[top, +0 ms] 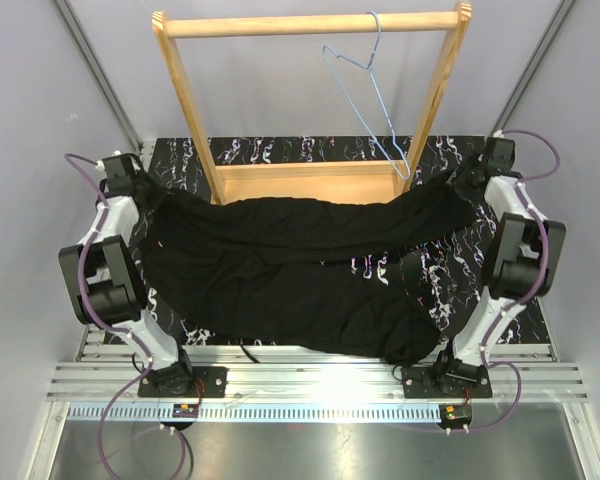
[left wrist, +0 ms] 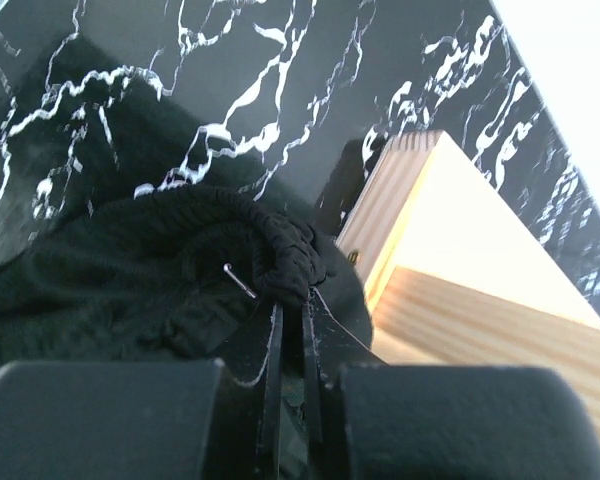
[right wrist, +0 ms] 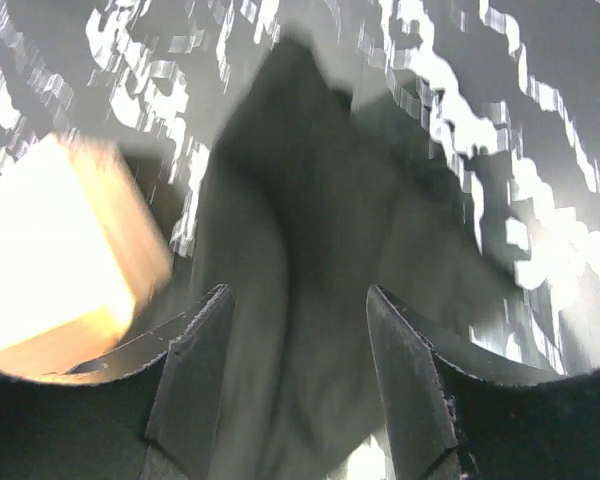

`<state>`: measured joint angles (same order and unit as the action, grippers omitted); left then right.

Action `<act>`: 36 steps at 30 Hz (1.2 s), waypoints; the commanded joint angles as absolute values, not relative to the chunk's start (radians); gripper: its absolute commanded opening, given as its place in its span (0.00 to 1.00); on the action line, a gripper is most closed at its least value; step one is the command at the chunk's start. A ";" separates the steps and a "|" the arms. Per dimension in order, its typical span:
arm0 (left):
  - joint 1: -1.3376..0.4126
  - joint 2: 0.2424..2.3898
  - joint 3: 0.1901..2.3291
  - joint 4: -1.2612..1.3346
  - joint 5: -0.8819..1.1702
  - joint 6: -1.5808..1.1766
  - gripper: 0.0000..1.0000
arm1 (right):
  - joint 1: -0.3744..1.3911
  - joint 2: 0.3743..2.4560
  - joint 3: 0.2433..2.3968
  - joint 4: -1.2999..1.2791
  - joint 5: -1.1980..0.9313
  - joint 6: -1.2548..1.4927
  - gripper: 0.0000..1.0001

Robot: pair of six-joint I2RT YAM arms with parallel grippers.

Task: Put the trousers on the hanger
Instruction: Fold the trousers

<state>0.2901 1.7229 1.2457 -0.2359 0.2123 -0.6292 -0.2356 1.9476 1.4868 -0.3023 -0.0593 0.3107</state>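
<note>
A: Left gripper is pinched shut on the trousers, which lie spread before the rack. Right gripper stands open over the other end.

B: Bite deep into the cloth, then lift both ends level towards the hanger.

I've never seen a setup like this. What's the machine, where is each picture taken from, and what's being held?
These are two black-and-white robot arms, the left arm and the right arm, bolted at the near edge of a black marbled table. One picture looks down from above and behind them; the other two come from a camera on each wrist, showing its fingers. A large black pair of soft trousers lies spread across the table. Behind it stands a light wooden rack with a thin light-blue wire hanger hooked on its top bar. The left gripper is shut on the trousers' ribbed edge. The right gripper is open, fingers apart over the cloth.
</note>
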 commanded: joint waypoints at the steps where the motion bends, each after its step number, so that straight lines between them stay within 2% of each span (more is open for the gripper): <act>1: 0.265 1.553 1.188 -0.193 0.088 -0.565 0.16 | -0.230 1.697 1.328 -0.244 -0.110 0.325 0.63; 2: 0.264 1.524 1.168 -0.192 0.053 -0.555 0.43 | -0.230 1.657 1.290 -0.241 -0.115 0.322 0.65; 3: 0.262 1.491 1.148 -0.195 0.023 -0.551 0.64 | -0.229 1.622 1.255 -0.242 -0.118 0.321 0.66; 4: 0.258 1.459 1.102 -0.196 0.002 -0.551 0.84 | -0.229 1.556 1.202 -0.245 -0.121 0.319 0.66; 5: 0.256 1.387 1.076 -0.198 -0.059 -0.552 0.99 | -0.229 1.525 1.178 -0.252 -0.129 0.313 0.68; 11: 0.284 1.154 0.917 -0.296 -0.288 -0.555 0.99 | -0.229 1.355 1.114 -0.369 -0.163 0.262 0.71; 14: 0.376 1.150 0.879 -0.319 -0.238 -0.575 0.99 | -0.227 1.281 1.094 -0.387 -0.192 0.267 0.71; 19: 0.463 1.306 0.887 -0.321 -0.183 -0.583 0.91 | -0.226 1.195 1.078 -0.439 -0.210 0.258 0.73; 22: 0.517 1.409 0.893 -0.287 -0.069 -0.592 0.85 | -0.227 1.163 1.075 -0.468 -0.207 0.255 0.73; 26: 0.518 1.471 0.894 -0.270 -0.035 -0.591 0.79 | -0.225 1.140 1.072 -0.491 -0.196 0.249 0.73; 31: 0.518 1.563 0.891 -0.272 -0.006 -0.603 0.77 | -0.225 1.135 1.065 -0.512 -0.190 0.253 0.73; 36: 0.514 1.629 0.900 -0.291 0.051 -0.585 0.67 | -0.225 1.115 1.039 -0.502 -0.195 0.267 0.73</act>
<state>0.5167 1.6112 0.8894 -0.3000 -0.0032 -0.5964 -0.2310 1.1507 1.0451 -0.5072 -0.1848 0.2661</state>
